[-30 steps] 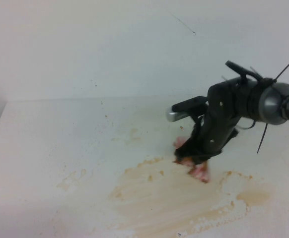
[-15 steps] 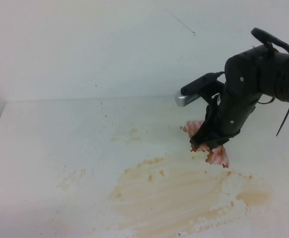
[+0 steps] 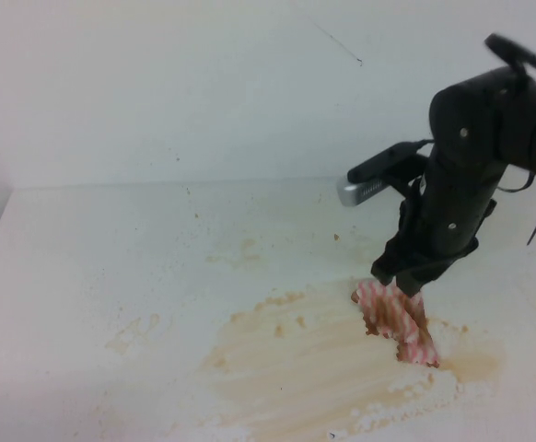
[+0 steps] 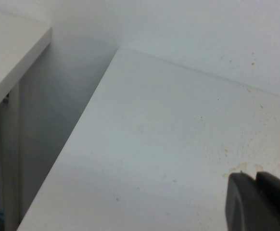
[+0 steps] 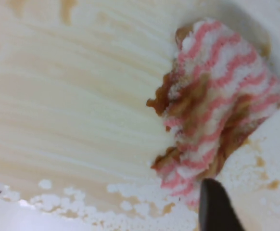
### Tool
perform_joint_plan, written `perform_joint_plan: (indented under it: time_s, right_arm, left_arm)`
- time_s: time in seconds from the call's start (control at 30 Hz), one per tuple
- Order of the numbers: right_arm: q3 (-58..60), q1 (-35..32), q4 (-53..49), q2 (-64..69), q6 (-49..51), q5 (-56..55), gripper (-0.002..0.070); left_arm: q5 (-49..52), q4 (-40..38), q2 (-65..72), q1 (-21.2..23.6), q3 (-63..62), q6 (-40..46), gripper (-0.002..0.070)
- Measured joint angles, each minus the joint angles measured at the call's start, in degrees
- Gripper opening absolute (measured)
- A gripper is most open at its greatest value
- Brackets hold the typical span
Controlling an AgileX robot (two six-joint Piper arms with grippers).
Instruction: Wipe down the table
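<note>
White table (image 3: 102, 249), no readable writing on it. A wide tan smear (image 3: 314, 359) covers the near middle and runs right, with a crumbly pale edge on its near side. The right gripper (image 3: 402, 281) points down at the right part of the smear with its claw apart, fingertips (image 5: 217, 207) just over the cloth. The pink-and-white striped cloth (image 3: 397, 318), soaked brown in patches, lies crumpled on the smear's right part. The left gripper (image 4: 255, 180) is held back out of the high view, tips together.
</note>
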Motion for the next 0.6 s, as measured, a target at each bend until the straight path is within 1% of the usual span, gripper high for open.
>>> perform_joint_plan:
  time_s: [0.07,0.17,0.23,0.3,0.37,0.47,0.6]
  right_arm:
    - [0.0,0.0,0.5,-2.0,-0.2,0.5,0.0238]
    - [0.0,0.0,1.9,-6.2,-1.5,1.2,0.0099]
    - [0.0,0.0,2.8,-9.2,-2.1,1.8,0.0041]
    - [0.0,0.0,3.9,-12.7,-2.4,2.2,0.0016]
    - [0.7,0.0,5.2,-16.2,-2.6,2.4,0.0006]
    - [3.4,0.0,6.9,-22.1,-2.6,2.0,0.0001]
    - [10.0,0.0,7.9,-32.1,-1.8,-0.7,0.0]
  left_arm:
    - [0.0,0.0,0.0,0.0,0.0,0.0,-0.0003]
    - [0.0,0.0,0.0,0.0,0.0,0.0,-0.0003]
    - [0.0,0.0,0.0,0.0,0.0,0.0,-0.0003]
    - [0.0,0.0,0.0,0.0,0.0,0.0,-0.0003]
    - [0.0,0.0,0.0,0.0,0.0,0.0,-0.0003]
    - [0.0,0.0,0.0,0.0,0.0,0.0,-0.0003]
    - [0.0,0.0,0.0,0.0,0.0,0.0,-0.0003]
